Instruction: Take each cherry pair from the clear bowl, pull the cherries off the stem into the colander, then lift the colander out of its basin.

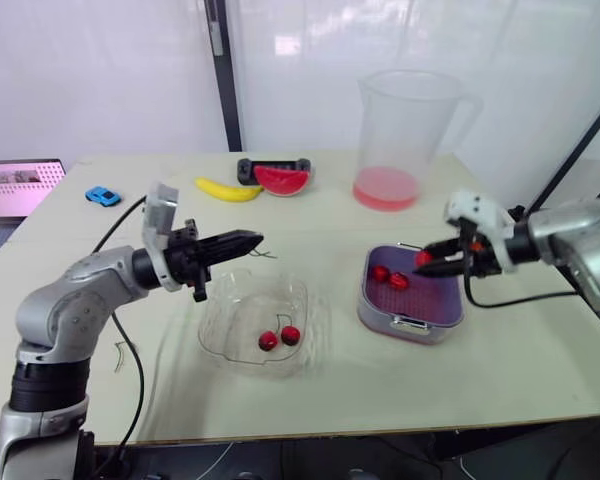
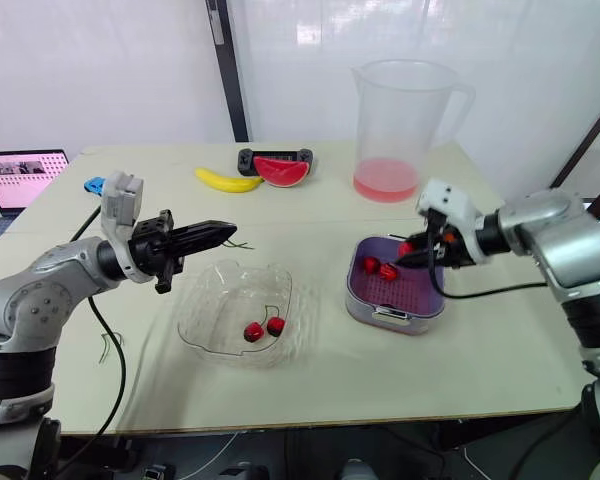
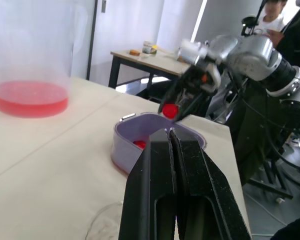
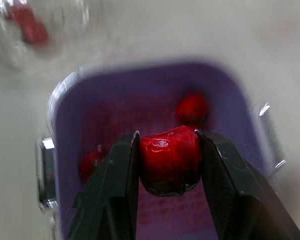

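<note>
Right wrist view: a red cherry [image 4: 170,160] is clamped between the two black fingers of the right gripper [image 1: 427,262], which are parted only by the cherry's width and are held over the purple colander [image 1: 412,295]. The colander is seated in its pale basin [image 1: 408,328], and two loose cherries [image 1: 388,277] are seen on its floor, toward the side facing the clear bowl [image 1: 255,325]. The bowl is set to the robot's left of the colander, parted from the basin by a strip of bare table [image 1: 500,370]; one cherry pair [image 1: 278,338] lies in it. Above the bowl's far rim the left gripper [image 1: 250,240] is held level and pointed toward the colander, its fingers pressed together. A thin green stem [image 1: 266,255] shows at the tips, though whether it is pinched cannot be told. Behind the colander a tall clear pitcher [image 1: 400,130] holding a little pink liquid is stood, with bare table between them. Further left of the colander, at the back, a banana [image 1: 228,189], a watermelon slice [image 1: 281,180] and a blue toy car [image 1: 102,196] are laid, well apart from both grippers. In front of the colander, open tabletop runs to the near edge.
</note>
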`<state>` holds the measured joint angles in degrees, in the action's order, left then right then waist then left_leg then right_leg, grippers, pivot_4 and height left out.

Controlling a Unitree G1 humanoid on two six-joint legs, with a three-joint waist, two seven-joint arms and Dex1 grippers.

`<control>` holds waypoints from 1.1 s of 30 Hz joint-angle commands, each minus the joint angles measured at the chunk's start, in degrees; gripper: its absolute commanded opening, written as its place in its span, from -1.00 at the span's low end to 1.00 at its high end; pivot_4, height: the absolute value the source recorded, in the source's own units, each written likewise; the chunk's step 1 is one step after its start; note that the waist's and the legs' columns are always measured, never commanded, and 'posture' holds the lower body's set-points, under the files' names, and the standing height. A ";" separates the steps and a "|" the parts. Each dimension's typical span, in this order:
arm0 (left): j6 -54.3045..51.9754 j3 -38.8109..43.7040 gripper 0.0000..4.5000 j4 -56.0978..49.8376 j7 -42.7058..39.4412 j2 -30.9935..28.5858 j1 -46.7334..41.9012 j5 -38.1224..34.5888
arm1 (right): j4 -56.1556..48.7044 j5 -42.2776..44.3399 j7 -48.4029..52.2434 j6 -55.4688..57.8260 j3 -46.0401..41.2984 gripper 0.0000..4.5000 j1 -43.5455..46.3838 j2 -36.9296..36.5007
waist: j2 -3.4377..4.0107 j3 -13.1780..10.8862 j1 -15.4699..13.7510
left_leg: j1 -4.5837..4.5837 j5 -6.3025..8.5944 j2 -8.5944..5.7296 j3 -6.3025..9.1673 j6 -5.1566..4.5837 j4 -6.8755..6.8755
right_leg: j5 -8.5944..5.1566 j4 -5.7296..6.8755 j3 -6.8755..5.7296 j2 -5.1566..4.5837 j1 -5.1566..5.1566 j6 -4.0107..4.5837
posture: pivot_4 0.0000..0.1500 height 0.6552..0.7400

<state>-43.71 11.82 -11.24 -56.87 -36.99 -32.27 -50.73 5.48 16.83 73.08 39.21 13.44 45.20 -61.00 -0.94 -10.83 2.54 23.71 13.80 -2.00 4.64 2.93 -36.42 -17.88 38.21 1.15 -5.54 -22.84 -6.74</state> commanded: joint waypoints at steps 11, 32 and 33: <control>-0.02 1.84 -1.00 -2.95 1.38 -0.85 1.21 -1.76 | 3.36 -6.40 3.08 -3.91 -0.16 0.98 2.64 0.63 | 0.02 -0.01 -0.43 | 0.01 -0.02 -0.02 0.02 0.04 -0.04 | 0.00 -0.02 -0.01 -0.02 0.04 0.00 | 1.00 1.00; -0.85 23.63 -1.00 -10.11 10.63 -5.12 28.35 -6.54 | -7.46 21.55 5.46 16.00 -11.49 0.98 17.96 15.29 | 0.02 -0.01 -0.45 | 0.00 0.00 0.24 0.01 0.00 0.05 | 0.00 -0.05 0.00 -0.04 0.00 0.00 | 1.00 1.00; -0.23 24.67 -1.00 -9.71 10.98 -4.94 30.25 -5.80 | -7.04 21.00 5.69 15.27 -10.82 0.98 17.88 15.33 | 0.02 -0.01 -0.44 | 0.00 0.00 0.24 0.01 0.00 0.07 | 0.00 -0.05 0.00 -0.04 -0.01 0.01 | 1.00 1.00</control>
<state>-45.54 33.17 -20.32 -46.53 -41.78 -3.22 -56.85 -1.54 38.32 78.52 56.11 2.60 61.91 -45.72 -0.91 -10.84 2.10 23.70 13.80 -1.75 4.64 2.92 -36.35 -17.88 38.17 1.15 -5.58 -22.85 -6.74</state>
